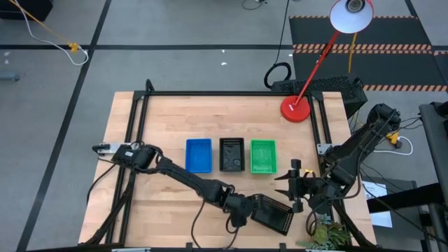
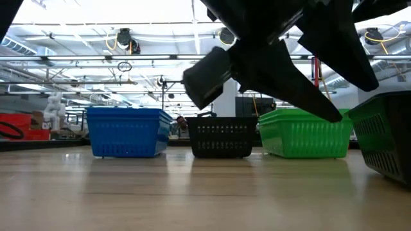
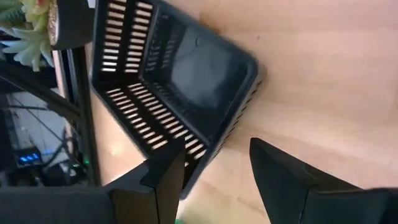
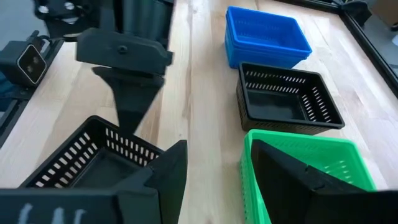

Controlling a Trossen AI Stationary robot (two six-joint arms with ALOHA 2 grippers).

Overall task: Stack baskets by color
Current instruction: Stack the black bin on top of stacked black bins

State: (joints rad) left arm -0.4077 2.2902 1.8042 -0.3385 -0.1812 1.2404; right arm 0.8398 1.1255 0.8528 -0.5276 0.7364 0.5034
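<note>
Three baskets stand in a row mid-table: blue (image 1: pixel 198 155), black (image 1: pixel 232 155) and green (image 1: pixel 263 156). The blue one (image 4: pixel 267 34) looks like a stack of more than one. A loose black basket (image 1: pixel 274 214) rests on the table near the front edge, turned askew, with its open top up (image 3: pixel 180 74). My left gripper (image 3: pixel 214 180) is open and slants down at this basket's near corner (image 3: pixel 208 152). One finger (image 3: pixel 163 177) is in front of the wall and the other is over bare wood; no touch shows. My right gripper (image 1: pixel 294 183) hangs open above the table, just right of the loose basket.
A red lamp base (image 1: pixel 295 110) stands at the far right, its arm leaning to a white lamp head (image 1: pixel 350 15). Black frame rails (image 1: pixel 210 93) border the table. A small plant (image 1: pixel 325 234) sits at the front right corner. There is bare wood left of the blue basket.
</note>
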